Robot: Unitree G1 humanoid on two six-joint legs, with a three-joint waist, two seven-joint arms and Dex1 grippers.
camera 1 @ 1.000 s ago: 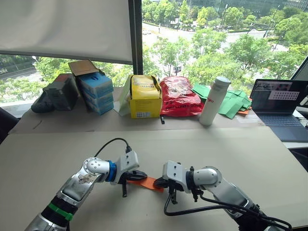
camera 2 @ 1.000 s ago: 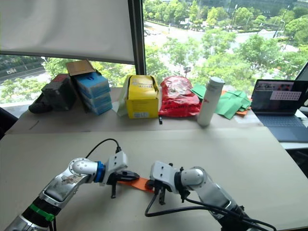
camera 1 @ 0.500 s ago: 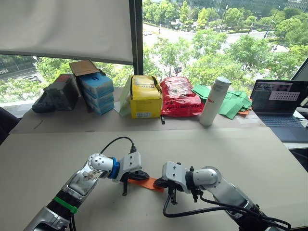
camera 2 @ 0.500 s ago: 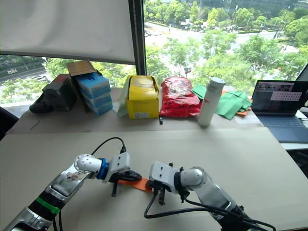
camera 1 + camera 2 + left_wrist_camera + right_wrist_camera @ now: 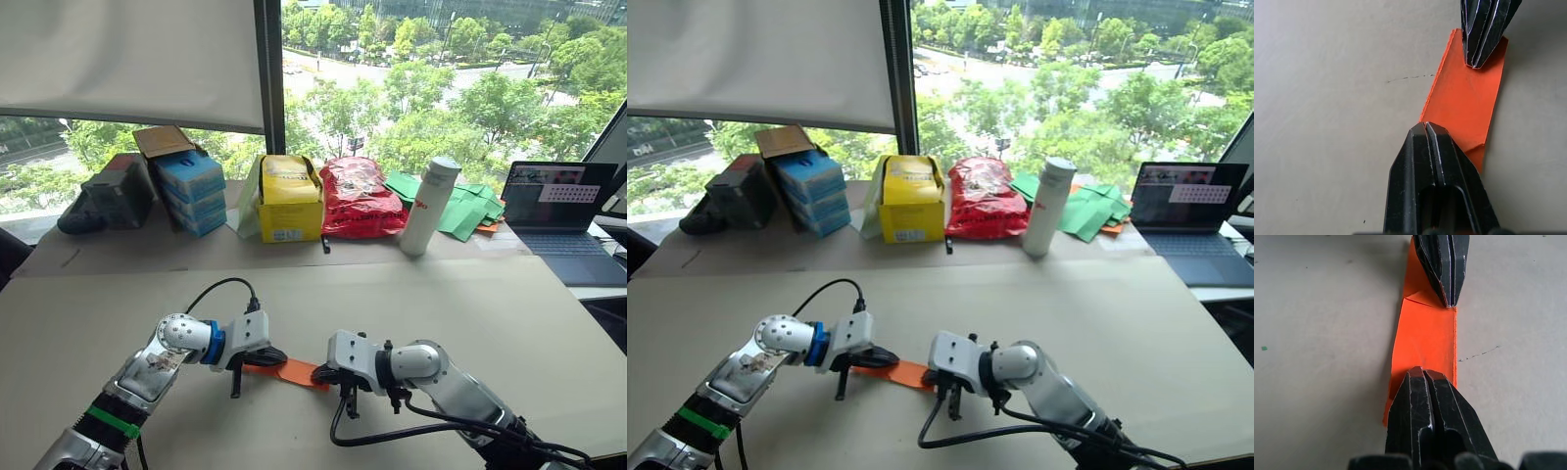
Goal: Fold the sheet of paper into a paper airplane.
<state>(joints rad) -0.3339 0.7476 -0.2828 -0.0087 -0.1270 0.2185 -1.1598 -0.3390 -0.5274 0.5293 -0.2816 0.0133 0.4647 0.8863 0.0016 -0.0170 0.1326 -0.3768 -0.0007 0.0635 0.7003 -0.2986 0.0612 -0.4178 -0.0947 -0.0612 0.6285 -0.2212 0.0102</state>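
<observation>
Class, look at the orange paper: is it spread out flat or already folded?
Folded. The sheet of paper is a narrow strip with layered edges and a turned corner, pinned by the left gripper and right gripper.

Head stereo pair looks forward and down from above the table (image 5: 549, 323) toward the window — nearly identical framing, slight sideways offset. Each wrist camera sits close, aimed down along its own fingers at the tabletop. All views share the orange paper (image 5: 1464, 105) — each wrist view also catches the opposite gripper.
</observation>
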